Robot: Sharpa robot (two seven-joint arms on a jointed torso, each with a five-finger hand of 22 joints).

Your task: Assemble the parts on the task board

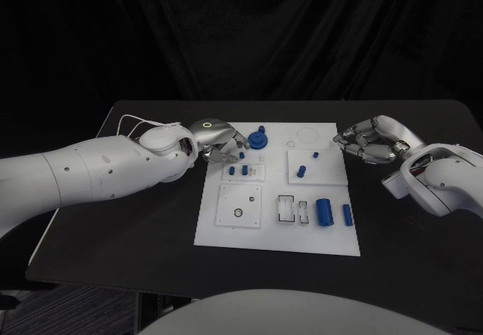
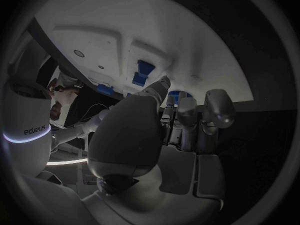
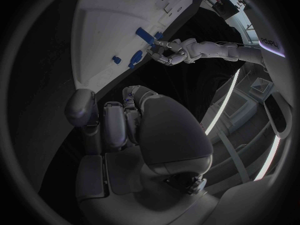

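Head view: the white task board point(image 1: 277, 234) lies at the centre of the black table point(image 1: 121, 230). The left hand point(image 1: 220, 142), entering from the left of the frame, rests over the board's upper left corner, fingers curled downward beside a blue round part with a peg point(image 1: 259, 140); whether it grips anything cannot be told. Two small blue pegs point(image 1: 237, 169) stand just below the hand. The right hand point(image 1: 369, 142) sits just off the board's upper right edge, fingers curled inward, apparently holding nothing. Two more small pegs point(image 1: 302, 169) stand on the upper right plate. A large blue cylinder point(image 1: 324, 211) and a slimmer blue cylinder point(image 1: 347, 215) lie in the board's lower right area.
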